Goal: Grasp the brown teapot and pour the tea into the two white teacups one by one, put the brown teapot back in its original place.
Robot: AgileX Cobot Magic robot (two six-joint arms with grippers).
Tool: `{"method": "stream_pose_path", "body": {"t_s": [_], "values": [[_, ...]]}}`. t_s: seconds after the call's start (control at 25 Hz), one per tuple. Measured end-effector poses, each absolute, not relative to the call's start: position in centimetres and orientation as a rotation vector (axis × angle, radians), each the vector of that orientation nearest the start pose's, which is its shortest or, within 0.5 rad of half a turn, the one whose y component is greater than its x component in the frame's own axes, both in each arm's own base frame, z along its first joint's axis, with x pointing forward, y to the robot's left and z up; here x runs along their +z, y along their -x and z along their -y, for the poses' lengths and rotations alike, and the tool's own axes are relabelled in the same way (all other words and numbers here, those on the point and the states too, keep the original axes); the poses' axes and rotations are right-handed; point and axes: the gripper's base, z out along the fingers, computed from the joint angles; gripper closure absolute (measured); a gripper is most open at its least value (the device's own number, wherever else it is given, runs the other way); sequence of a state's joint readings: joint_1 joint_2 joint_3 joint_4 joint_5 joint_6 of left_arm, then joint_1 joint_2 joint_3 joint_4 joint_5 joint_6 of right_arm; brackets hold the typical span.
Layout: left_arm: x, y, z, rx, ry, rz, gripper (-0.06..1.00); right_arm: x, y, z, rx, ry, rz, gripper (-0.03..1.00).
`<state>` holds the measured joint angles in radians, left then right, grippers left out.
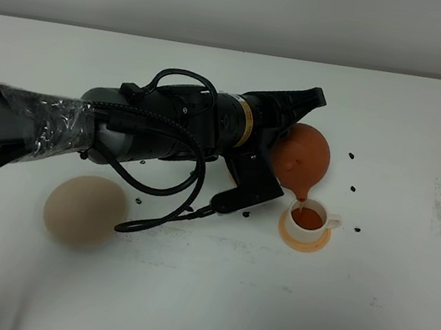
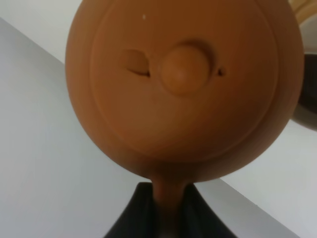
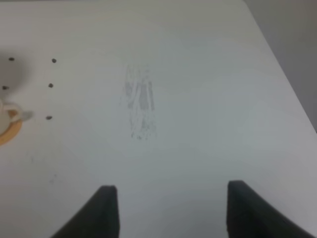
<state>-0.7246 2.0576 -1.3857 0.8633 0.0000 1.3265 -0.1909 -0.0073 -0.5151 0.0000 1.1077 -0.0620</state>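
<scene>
Teapot (image 2: 184, 89) fills our left wrist view, lid and knob facing the camera, its handle running down between our left jaws, which are clamped on it. We hold it tipped, clear of the tabletop (image 1: 205, 306).

From the high camera, nearest us lies the beige plate (image 1: 84, 210), bare, on the left side, well apart from the pot; that is where the pot must return. Further back, our left gripper (image 1: 279, 145) reaches across the middle, and the teapot hangs just beyond it, spout pointing down and toward us. A thin stream of tea drops from the spout into one white cup (image 1: 310, 219) on its orange coaster (image 1: 304, 237). The cup looks fairly full of reddish tea. We can find only this one cup in view; the second may be hidden behind the arm, we cannot tell.

Our right gripper (image 3: 168, 210) hangs over bare tabletop with jaws spread apart and nothing between them; the cup sits far off at the edge of its view.

The relation that counts next: the spout sits directly above the cup, and the pot's handle-to-spout axis runs from our left jaws down toward us. We judge the left arm should level the pot before moving on
</scene>
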Motion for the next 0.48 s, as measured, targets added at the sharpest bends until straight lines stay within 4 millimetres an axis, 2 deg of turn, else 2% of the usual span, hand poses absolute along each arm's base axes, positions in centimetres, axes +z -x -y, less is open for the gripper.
{"method": "stream_pose_path", "body": {"t_s": [0.48], "values": [[18.50,-34.66,30.83,0.828,-2.260,-0.218,0.86,27.76,0.96,-0.19,-0.155,-0.135,-2.068,0.50]]}}
